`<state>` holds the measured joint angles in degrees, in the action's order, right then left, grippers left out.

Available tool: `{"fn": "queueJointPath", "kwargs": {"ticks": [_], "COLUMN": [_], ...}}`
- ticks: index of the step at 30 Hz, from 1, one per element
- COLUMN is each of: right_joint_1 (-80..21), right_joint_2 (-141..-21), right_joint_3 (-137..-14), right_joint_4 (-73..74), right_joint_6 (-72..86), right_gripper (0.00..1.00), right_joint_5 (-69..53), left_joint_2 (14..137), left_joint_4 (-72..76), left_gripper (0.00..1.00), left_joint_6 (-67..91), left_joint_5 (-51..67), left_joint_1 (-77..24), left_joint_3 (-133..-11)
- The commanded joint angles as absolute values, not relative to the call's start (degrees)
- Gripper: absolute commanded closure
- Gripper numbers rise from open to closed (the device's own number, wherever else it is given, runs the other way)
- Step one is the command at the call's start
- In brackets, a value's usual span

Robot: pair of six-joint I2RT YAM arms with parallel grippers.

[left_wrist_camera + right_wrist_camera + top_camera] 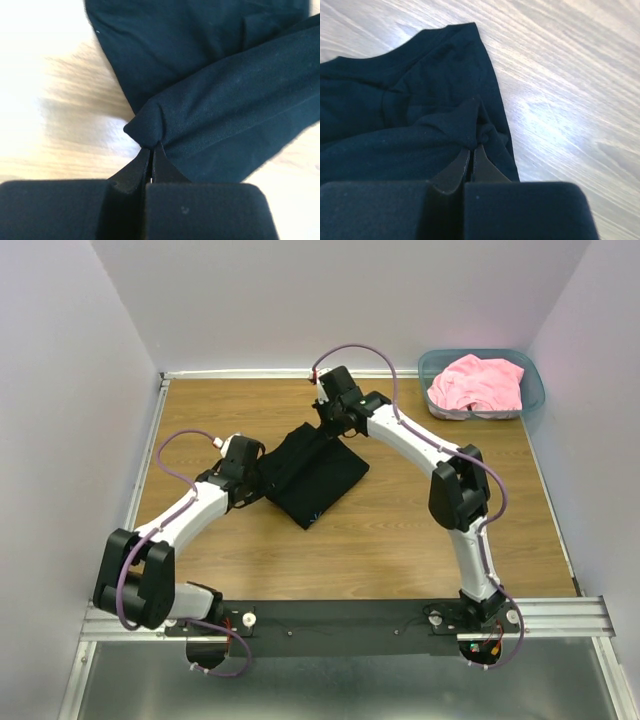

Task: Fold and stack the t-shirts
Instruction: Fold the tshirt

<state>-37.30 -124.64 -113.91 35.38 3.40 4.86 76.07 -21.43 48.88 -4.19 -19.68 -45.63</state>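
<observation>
Two-arm fold of the large black cloth t-shirt (312, 478), mid-task. The black t-shirt lies on the brown wood-grain table (400, 535) as a compact, partly doubled shape between the two pincers; it appears to be part-way through folding, with a raised fold carried at two of its edges. The plain light pink cloth t-shirt (478, 383) lies crumpled in the teal translucent plastic bin (432, 362), well apart from both pincers, beyond and to the right of the right one; it is judged unfolded, and no stack is begun.

Left pincer (264, 474): clenched on a bunched corner of the black t-shirt, as the left wrist view shows (151, 148), with the cloth running ahead and rightward from its tips and a lower layer flat on the table beyond.

Right pincer (328, 430): likewise clenched on a gathered pinch at the edge of the black t-shirt (471, 148); the garment spreads ahead and to the left of its tips, bare table to the right.

Remaining, by estimate: finish this fold, fold the pink t-shirt, stack both
</observation>
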Motion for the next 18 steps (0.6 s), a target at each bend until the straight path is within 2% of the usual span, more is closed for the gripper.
{"fn": "queueJointPath", "kwargs": {"ticks": [1, 9, 18], "right_joint_1": [-36.39, -36.21, -36.04], "right_joint_2": [-127.61, -129.29, -125.51], "right_joint_3": [-114.26, -114.78, -110.66], "right_joint_4": [31.21, 29.01, 24.88], "right_joint_6": [4.92, 6.24, 8.26], "right_gripper": [0.99, 0.99, 1.0], "right_joint_5": [6.5, 8.52, 13.09], "left_joint_2": [78.48, 80.68, 80.5], "left_joint_4": [-19.08, -17.67, -16.7], "left_gripper": [1.0, 1.0, 1.0], "left_joint_6": [46.32, 45.27, 41.66], "left_joint_5": [-8.35, -10.01, -12.13], "left_joint_1": [-18.37, -17.23, -17.23], "left_joint_3": [-46.49, -47.99, -51.85]}}
